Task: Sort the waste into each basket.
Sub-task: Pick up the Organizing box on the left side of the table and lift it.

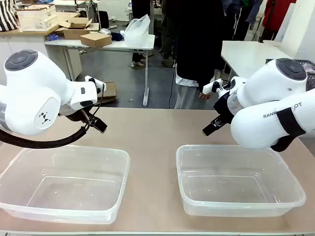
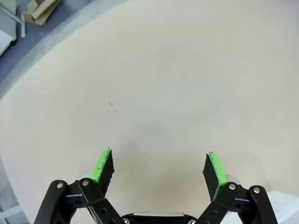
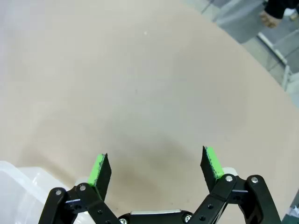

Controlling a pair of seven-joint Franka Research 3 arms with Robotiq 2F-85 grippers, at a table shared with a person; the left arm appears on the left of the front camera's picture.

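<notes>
Apparently nothing is sorted yet: both transparent, colourless rectangular plastic tubs with rounded corners, left (image 1: 66, 184) and right (image 1: 238, 179), sit empty on the smooth beige table (image 1: 152, 132). No cans or bottles show anywhere. Left tool (image 2: 159, 170) and right tool (image 3: 156, 170) hover, green pads spread wide, holding nothing.

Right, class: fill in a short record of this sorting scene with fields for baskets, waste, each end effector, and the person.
baskets: two clear tubs, left and right, both empty
waste: none in view
left end effector: open, above bare table, holding nothing
right end effector: open, above bare table, holding nothing
person: stands at the far side, one hand near the table edge
</notes>
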